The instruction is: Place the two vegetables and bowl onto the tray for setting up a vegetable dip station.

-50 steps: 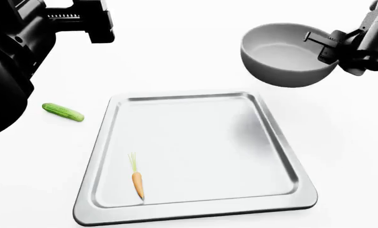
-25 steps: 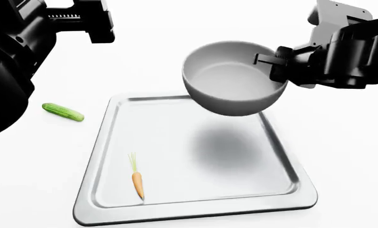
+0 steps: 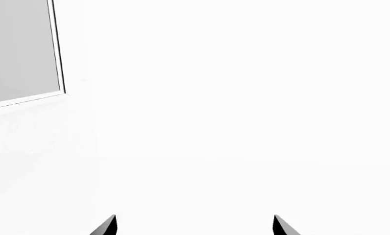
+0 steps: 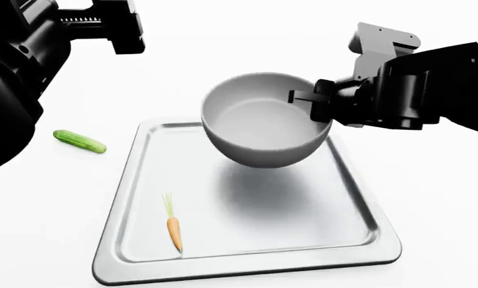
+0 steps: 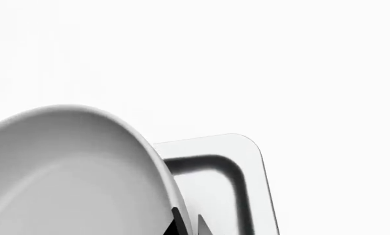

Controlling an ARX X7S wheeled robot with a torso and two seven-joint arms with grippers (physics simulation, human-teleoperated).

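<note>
Right gripper [image 4: 313,103] pinches bowl [image 4: 259,120] rim above tray [image 4: 135,180].

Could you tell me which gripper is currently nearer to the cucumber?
Left. The left gripper hangs above and behind the cucumber, which lies beside the tray. The right gripper is across the tray, clamped on the bowl rim.

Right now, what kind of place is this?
Likely a bare simulated tabletop rather than a real kitchen: a plain white surface with a white wall and a grey framed panel in view, holding only a tray, a carrot and a cucumber, with a bowl held above.
</note>
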